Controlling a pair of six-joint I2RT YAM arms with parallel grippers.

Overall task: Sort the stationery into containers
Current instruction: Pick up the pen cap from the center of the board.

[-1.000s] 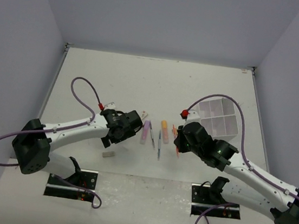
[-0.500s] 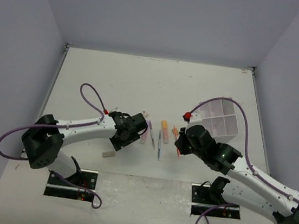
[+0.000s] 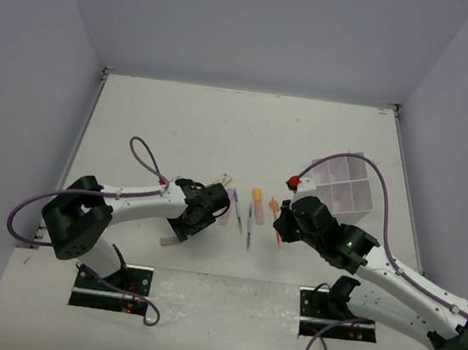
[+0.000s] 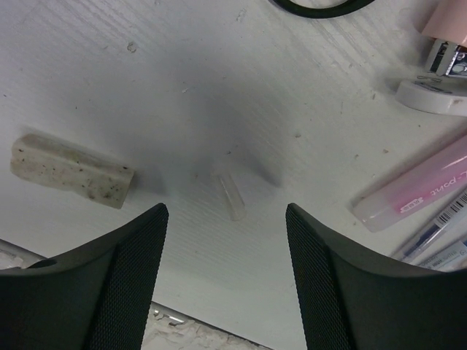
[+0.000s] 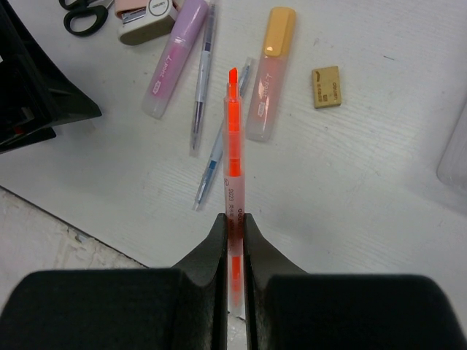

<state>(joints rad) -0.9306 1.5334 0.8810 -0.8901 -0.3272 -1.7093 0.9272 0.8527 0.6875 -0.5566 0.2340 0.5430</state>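
Observation:
My left gripper is open, low over the table, with nothing between its jaws. A small clear cap lies just past its fingertips, and a speckled grey eraser lies to the left of it. My right gripper is shut on an orange marker held above the table. Under and beyond that marker lie a purple marker, a yellow-orange marker, thin pens, a tan eraser and black scissors. The white divided tray stands at the right, behind my right gripper.
A pink marker and the white end of a stapler lie right of my left gripper. The pink-beige stapler-like item sits by the scissors. The grey eraser lies near the table's front edge. The right arm's purple cable arcs over the tray.
My left arm has swung right and down towards the table near the grey eraser, and its jaws have narrowed a little. The right gripper keeps hold of the orange marker, hardly moving.

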